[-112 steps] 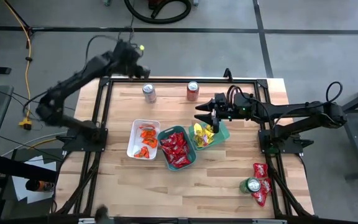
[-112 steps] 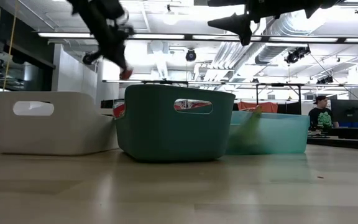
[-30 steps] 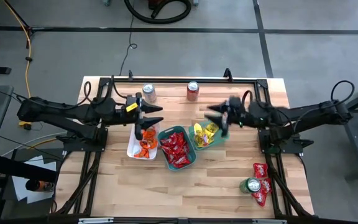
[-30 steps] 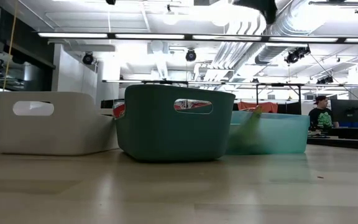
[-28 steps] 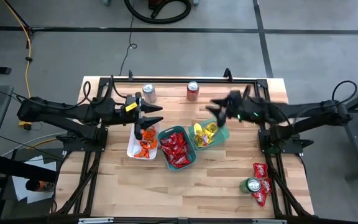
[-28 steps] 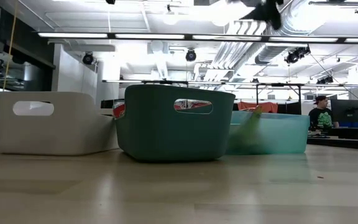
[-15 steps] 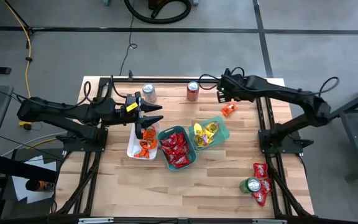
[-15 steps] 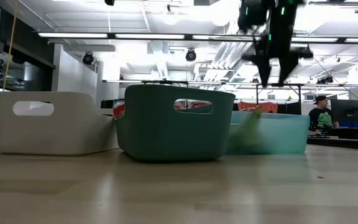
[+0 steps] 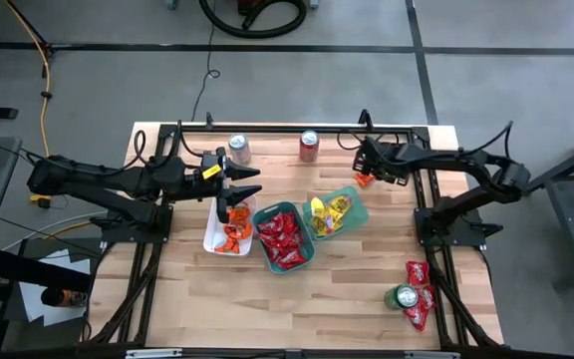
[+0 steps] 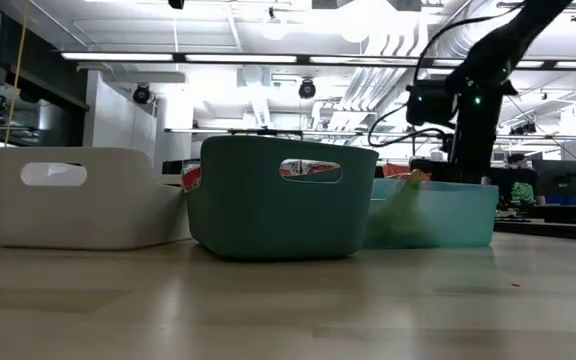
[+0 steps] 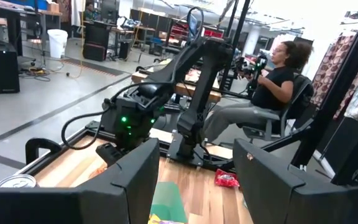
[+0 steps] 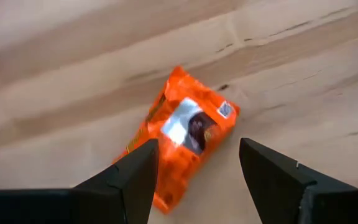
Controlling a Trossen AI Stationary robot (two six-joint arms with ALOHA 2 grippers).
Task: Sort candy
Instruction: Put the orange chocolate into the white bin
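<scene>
From above, I see my right gripper (image 9: 364,172) low over an orange candy (image 9: 363,180) lying on the table (image 9: 367,289) beside the pale green tray (image 9: 356,204). My left gripper (image 9: 250,183) waits, jaws apart. In the right wrist view, my fingers (image 12: 132,177) stand spread around the packet (image 12: 182,134). I think I must drop, squeeze, then lift it.

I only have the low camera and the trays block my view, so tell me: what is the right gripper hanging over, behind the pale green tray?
Observer: An orange packet lying flat on the bare wood, outside every tray. The right gripper is open above it.
Operator: Where does orange go?
Observer: The white tray holds the other orange ones; red packets fill the dark teal tray, and yellow packets fill the light teal tray.
Operator: Is the left arm in the way?
Observer: The left gripper hangs open and empty over the white tray's far edge.
</scene>
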